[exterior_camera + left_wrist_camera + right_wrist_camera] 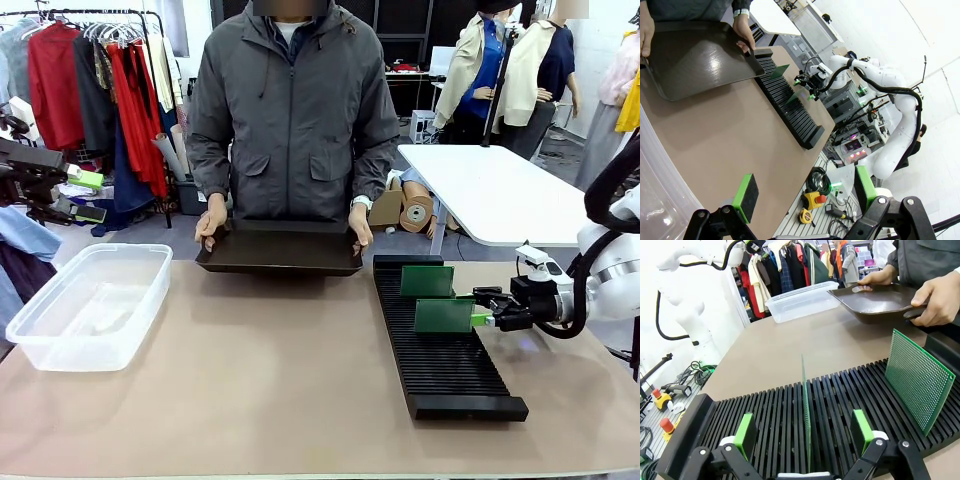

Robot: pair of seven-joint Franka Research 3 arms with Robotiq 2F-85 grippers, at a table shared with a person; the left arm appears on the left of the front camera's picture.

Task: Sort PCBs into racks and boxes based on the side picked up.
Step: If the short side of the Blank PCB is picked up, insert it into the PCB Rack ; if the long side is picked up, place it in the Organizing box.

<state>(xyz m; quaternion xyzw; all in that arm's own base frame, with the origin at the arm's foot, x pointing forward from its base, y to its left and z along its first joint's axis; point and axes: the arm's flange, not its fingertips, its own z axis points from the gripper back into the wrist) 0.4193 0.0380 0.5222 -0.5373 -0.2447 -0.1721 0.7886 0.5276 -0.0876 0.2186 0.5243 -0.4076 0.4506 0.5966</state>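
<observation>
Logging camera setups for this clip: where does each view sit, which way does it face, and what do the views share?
Front: fixed between the arms, facing the person holding a black tray; right gripper at the rack.
Left wrist: on the raised left arm, looking along the open left gripper across the table.
Right wrist: looking along the open right gripper at a circuit board standing in the rack.
Shared: rack, tray, clear tub.

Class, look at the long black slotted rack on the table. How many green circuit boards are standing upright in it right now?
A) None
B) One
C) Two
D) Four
C: two PCBs stand in the rack, one nearer the person's tray and one between the open fingers of the right gripper, seen edge-on in the right wrist view.
</observation>
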